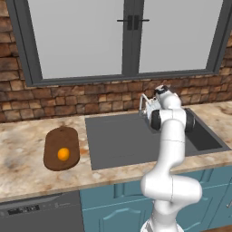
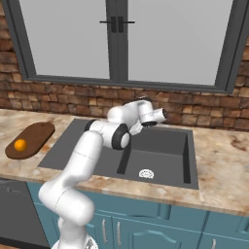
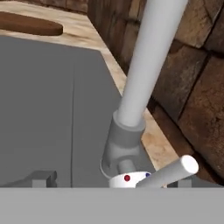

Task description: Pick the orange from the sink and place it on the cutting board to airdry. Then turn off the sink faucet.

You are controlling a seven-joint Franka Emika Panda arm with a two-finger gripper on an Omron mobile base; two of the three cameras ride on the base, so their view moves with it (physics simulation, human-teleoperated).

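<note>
One orange rests on the cutting board, far left of the pincer. Just ahead of the pincer rises the sink faucet; the pincer's jaws are wide open.

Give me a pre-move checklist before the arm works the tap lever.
1. Small round orange resting on dark brown oval cutting board: ok.
2. Dark grey rectangular sink free of fruit: ok.
3. Gripper close to silver faucet base: ok.
4. White lever between the fingers: cannot tell.
5. Water stream off: cannot tell, no stream visible.
6. Gripper opening: wide.
</note>
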